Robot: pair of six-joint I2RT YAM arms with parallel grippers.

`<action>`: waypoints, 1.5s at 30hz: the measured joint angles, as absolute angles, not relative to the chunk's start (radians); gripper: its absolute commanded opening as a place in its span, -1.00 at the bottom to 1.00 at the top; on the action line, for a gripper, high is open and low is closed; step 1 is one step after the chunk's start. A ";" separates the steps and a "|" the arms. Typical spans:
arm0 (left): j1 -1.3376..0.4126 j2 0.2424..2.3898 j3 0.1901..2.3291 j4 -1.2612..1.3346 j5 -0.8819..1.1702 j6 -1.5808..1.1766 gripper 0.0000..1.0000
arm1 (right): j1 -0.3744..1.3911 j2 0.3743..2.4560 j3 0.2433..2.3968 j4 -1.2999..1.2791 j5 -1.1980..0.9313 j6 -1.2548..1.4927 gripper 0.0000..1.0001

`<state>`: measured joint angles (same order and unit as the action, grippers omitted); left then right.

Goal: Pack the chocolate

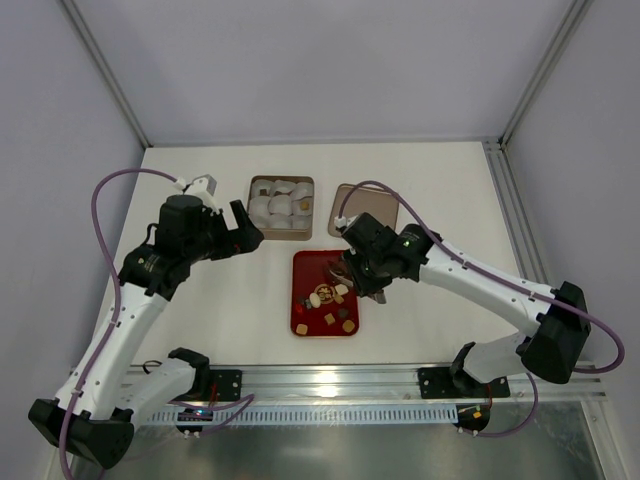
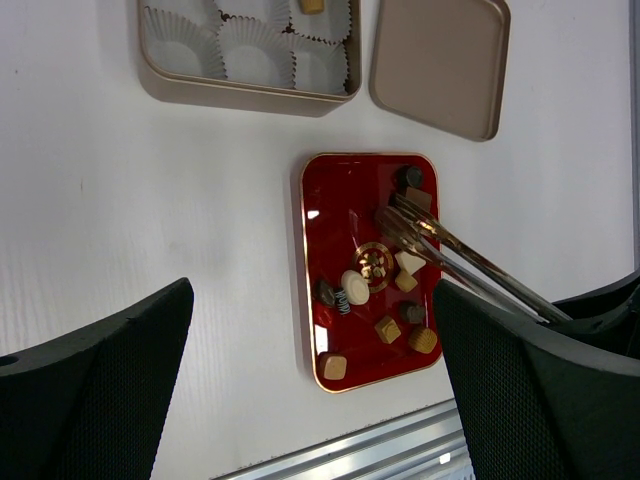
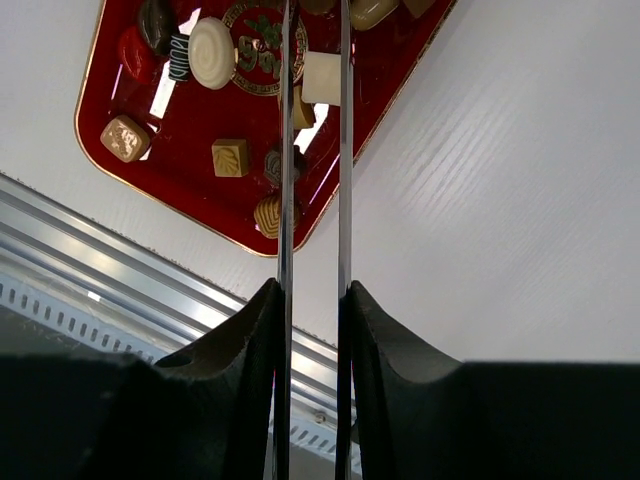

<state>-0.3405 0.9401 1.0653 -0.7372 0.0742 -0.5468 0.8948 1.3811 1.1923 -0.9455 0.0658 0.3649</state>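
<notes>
White table, boxed in by pale grey walls. Near its middle, chocolates loose on a red tray: dark, tan and cream, square and round. Mostly bunched in the tray's near half around a gold emblem, with two dark ones up in the far right corner. One more tan piece sitting in a cup at the top edge of the left wrist view, partly cut off.

Slanting in over the tray's right half, metal tongs, tips low over bare red just beyond the emblem and near a cream square. Cannot tell whether the tips touch any piece. Clamped on the tongs from outside, right gripper, its black fingers pressing the two long arms close and parallel.

Beyond the tray to the far left, open tan tin lined with white crinkled cups. Just right of the tin and apart from it, lid lying flat on the table.

By the tin's left side, raised above the table, left gripper, spread wide and holding nothing.

Along the near edge, aluminium rail carrying both arm bases.
</notes>
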 measured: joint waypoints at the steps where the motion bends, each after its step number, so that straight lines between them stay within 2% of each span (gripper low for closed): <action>1: -0.340 0.940 1.065 -0.737 0.074 -0.547 0.99 | 0.895 1.381 1.200 -0.947 0.067 0.364 -0.38; 11: -0.340 0.939 1.065 -0.737 0.072 -0.546 0.99 | 0.894 1.382 1.280 -0.962 0.080 0.349 -0.38; 17: -0.340 0.936 1.065 -0.738 0.069 -0.543 0.99 | 0.870 1.444 1.400 -0.959 0.078 0.325 -0.38; 34: -0.340 0.934 1.087 -0.760 0.053 -0.518 0.99 | 0.693 1.982 1.980 -0.858 0.057 0.260 -0.38; 39: -0.340 0.934 1.091 -0.763 0.052 -0.516 1.00 | 0.679 2.112 2.079 -0.861 0.083 0.260 -0.38; 45: -0.340 0.934 1.092 -0.770 0.053 -0.516 0.99 | 0.680 2.140 2.093 -0.876 0.114 0.260 -0.36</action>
